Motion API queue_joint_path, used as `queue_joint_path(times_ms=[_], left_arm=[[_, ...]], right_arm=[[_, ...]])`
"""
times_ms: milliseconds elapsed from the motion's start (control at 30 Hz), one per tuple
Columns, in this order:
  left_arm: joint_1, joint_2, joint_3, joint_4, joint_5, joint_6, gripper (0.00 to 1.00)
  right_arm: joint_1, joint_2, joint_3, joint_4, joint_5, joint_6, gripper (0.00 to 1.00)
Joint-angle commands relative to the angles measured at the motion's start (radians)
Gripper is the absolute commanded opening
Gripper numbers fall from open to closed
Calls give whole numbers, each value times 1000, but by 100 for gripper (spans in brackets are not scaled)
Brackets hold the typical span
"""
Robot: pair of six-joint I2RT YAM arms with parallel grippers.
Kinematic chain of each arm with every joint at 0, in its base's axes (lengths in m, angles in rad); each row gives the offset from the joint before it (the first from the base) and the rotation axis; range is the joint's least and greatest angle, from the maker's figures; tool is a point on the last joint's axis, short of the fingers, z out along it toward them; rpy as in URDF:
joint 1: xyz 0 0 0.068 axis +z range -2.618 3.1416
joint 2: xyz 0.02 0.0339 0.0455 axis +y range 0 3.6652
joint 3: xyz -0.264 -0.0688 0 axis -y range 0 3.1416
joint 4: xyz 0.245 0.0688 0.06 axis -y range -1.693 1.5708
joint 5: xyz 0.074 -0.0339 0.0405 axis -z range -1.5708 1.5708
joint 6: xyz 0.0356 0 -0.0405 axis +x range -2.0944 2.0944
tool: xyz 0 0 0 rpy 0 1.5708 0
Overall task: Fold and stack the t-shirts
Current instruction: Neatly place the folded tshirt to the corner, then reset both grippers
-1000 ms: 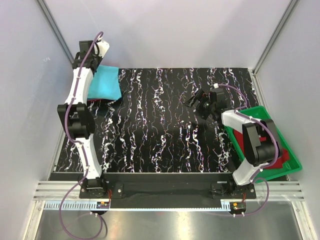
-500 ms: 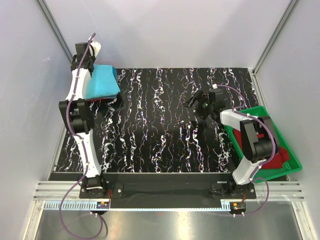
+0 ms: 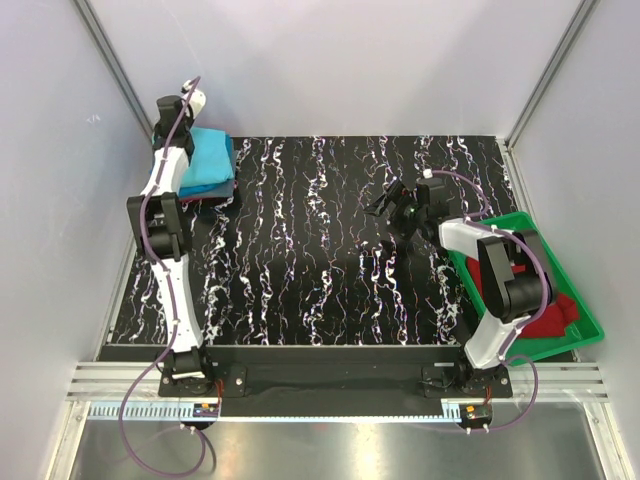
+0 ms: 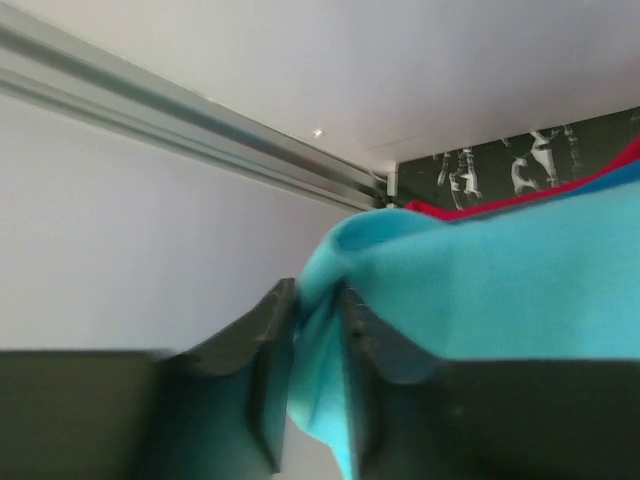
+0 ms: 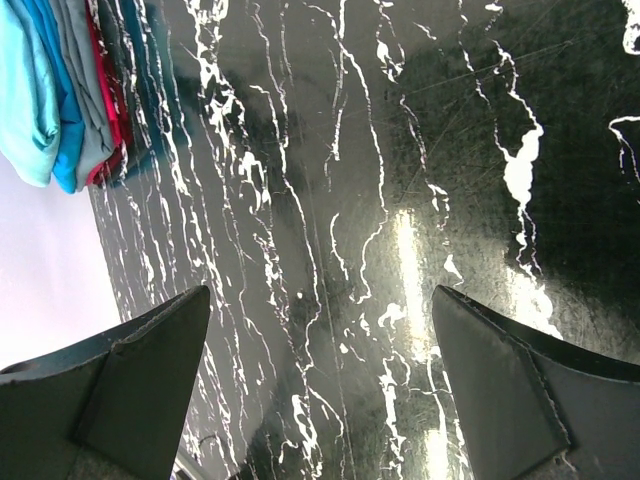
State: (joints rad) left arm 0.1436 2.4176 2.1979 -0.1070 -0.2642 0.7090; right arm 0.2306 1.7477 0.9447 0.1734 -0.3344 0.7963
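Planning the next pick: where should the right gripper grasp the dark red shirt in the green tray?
Probably from straight above, pinching the dark red shirt at its exposed near edge: it lies low in the green tray, whose walls block a sideways approach.

Left arm (image 3: 160,225) stretched toward far left corner, nearly straight. Left tool (image 4: 315,295) jaws close together, pinching fold of turquoise t-shirt (image 4: 480,290). Right arm (image 3: 505,280) folded, elbow raised, wrist pointed inward. Right tool (image 5: 320,290) jaws spread wide, empty.
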Motion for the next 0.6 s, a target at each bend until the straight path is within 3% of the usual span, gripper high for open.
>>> queue_joint_path(times_ms=[0,33,167,233,300,400,500,567], left_arm=[[14,24,2,208,-56,33,49],[16,31,9,219,-78,24,57],[7,-9,8,216,-153,-129,69],[-1,-86,-58,201,-106,-178,99],[-27,-152,-107,172,-55,-242,99],[-88,-236,-185,132,-99,-276,99],[-160,-338,-220,-40,-78,-420,99],[-199,-458,-282,-126,23,-569,99]], right_arm=[[-4,15,43,41,-23,-6,100],[-4,19,45,41,-23,-8,100],[-4,27,48,40,-34,-8,100],[-4,19,49,40,-31,-15,100],[-5,9,51,32,-34,-19,100],[-4,-11,63,18,-52,-28,100],[-4,-40,112,-87,-35,-46,100],[-2,-89,132,-166,-11,-51,100]])
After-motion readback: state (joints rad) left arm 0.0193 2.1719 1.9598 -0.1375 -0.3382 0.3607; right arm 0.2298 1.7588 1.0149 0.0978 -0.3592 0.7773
